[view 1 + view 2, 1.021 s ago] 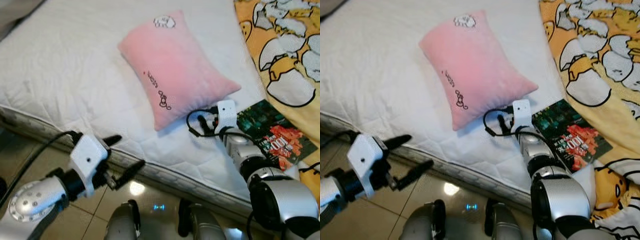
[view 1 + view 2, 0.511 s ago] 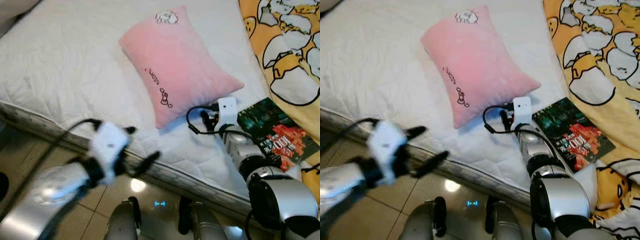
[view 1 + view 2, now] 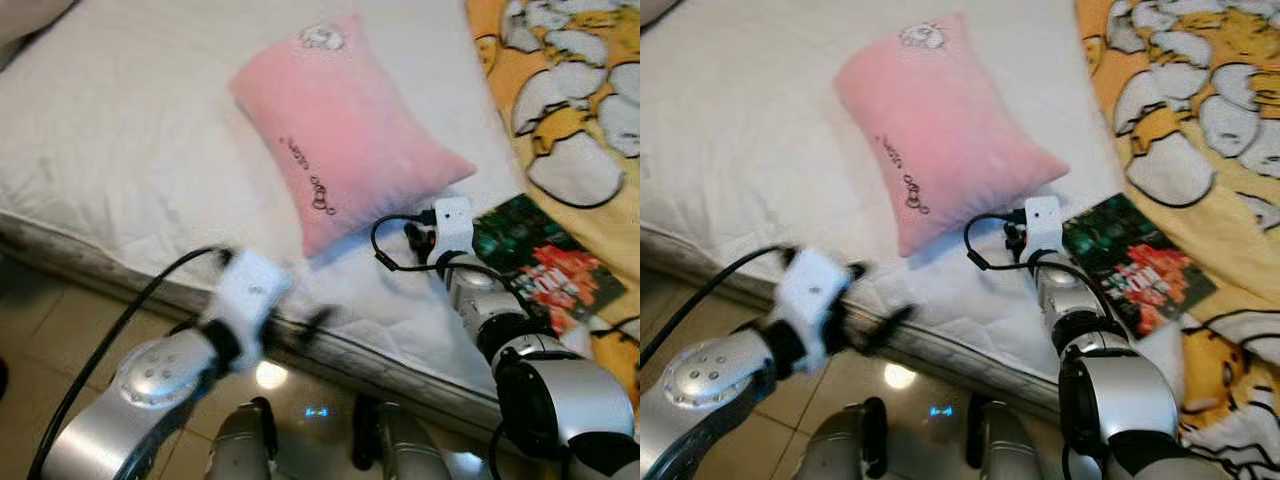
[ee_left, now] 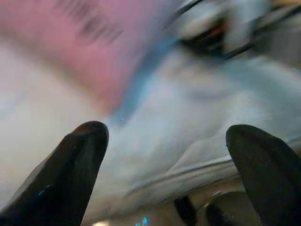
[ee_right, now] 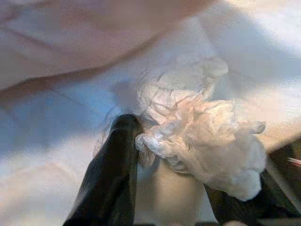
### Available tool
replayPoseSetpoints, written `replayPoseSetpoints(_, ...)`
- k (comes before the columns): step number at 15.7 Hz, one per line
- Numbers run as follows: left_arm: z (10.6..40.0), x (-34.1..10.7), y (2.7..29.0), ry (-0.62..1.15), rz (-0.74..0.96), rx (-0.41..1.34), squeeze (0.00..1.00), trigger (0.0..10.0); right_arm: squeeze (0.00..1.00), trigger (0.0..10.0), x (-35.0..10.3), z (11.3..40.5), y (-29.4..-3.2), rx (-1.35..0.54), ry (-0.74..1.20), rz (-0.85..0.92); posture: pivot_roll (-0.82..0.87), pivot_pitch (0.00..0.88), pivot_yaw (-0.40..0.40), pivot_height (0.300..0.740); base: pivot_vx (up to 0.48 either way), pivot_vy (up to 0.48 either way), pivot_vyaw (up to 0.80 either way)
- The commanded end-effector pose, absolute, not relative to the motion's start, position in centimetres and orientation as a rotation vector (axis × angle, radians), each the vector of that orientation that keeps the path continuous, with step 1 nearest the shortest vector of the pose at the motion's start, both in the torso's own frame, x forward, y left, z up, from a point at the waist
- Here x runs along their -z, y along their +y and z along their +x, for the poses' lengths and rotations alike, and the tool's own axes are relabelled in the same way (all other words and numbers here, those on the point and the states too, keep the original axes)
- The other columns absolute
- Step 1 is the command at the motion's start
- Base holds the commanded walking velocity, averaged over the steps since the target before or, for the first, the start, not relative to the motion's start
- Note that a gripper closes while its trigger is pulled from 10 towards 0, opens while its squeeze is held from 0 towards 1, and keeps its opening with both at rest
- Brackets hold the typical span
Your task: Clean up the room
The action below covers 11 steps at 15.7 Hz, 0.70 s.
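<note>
A pink pillow (image 3: 340, 130) lies slanted on the white mattress (image 3: 130, 130). My right gripper (image 3: 415, 238) rests on the mattress just off the pillow's near corner. In the right wrist view it (image 5: 181, 155) is shut on a crumpled white tissue (image 5: 207, 136), which hides much of one finger. My left gripper (image 3: 300, 322) is blurred at the mattress's front edge, below the pillow. In the left wrist view its fingers (image 4: 70, 179) stand wide apart with nothing between them, facing the mattress and the pillow's pink edge (image 4: 94, 42).
A dark book with a red cover picture (image 3: 535, 260) lies on the bed just right of my right gripper. A yellow blanket with egg cartoons (image 3: 570, 90) covers the bed's right side. Shiny tiled floor (image 3: 60, 330) runs along the bed's front.
My left arm has swung right and forward, from over the floor up to the mattress's front edge. The right arm has stayed by the pillow's corner. The view shifted slightly.
</note>
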<state>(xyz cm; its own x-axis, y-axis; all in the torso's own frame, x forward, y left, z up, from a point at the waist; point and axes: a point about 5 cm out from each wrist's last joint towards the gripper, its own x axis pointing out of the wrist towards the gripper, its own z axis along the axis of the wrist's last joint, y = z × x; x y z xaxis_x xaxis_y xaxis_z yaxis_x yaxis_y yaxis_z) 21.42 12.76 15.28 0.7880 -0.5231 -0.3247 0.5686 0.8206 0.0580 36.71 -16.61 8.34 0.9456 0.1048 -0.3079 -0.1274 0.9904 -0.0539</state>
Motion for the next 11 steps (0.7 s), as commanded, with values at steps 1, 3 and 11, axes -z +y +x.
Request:
replayPoseSetpoints(1,21.7,-15.0,12.8,0.300,0.149,0.567,0.00,10.0,0.00,0.0,-7.4,36.1,-16.8,-0.108,0.334,-0.061,0.24,0.155,-0.086,0.740,0.000,0.000,0.00)
replayPoseSetpoints(3,22.6,-14.5,12.1,0.308,0.165,0.570,0.00,10.0,0.00,0.0,-7.4,36.1,-17.3,-0.096,0.340,-0.056,0.24,0.120,-0.130,0.740,0.000,0.000,0.00)
replayPoseSetpoints(11,20.0,-12.0,21.5,0.339,0.167,0.526,0.00,10.0,0.00,0.0,-6.9,35.6,-18.6,-0.049,0.343,-0.008,0.25,0.112,-0.102,0.740,0.000,0.000,0.00)
